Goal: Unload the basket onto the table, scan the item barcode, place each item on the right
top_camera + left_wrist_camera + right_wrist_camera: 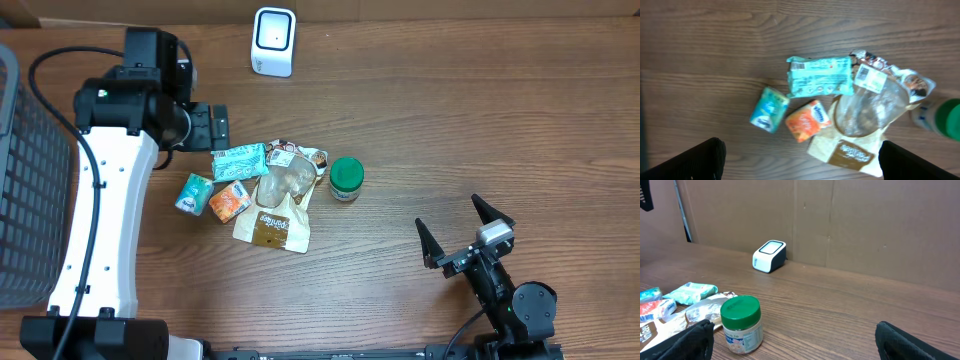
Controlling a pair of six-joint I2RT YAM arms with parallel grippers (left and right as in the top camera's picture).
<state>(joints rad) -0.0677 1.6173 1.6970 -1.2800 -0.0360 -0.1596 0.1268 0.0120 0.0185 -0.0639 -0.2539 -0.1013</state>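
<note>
Overhead, the scanner (273,41) stands upright at the far edge of the table (480,120), well apart from the items. These lie in a loose cluster mid-table: a teal pack (239,161) at the far side, a small blue packet (193,193) and an orange packet (230,200) side by side just nearer, and a brown bag (272,228) nearest. The brown bag has a clear window and touches the teal pack. A jar (346,180) with a green lid stands upright just right of it. None of them is held.

The left gripper (218,127) hovers just beyond the teal pack. In the left wrist view, its jaws are spread wide with nothing between them, and the cluster lies on the wood below. The right gripper (447,210) sits near the table's near right side, well apart from the jar, jaws also spread wide and empty. A dark mesh basket (20,180) stands at the left edge.
</note>
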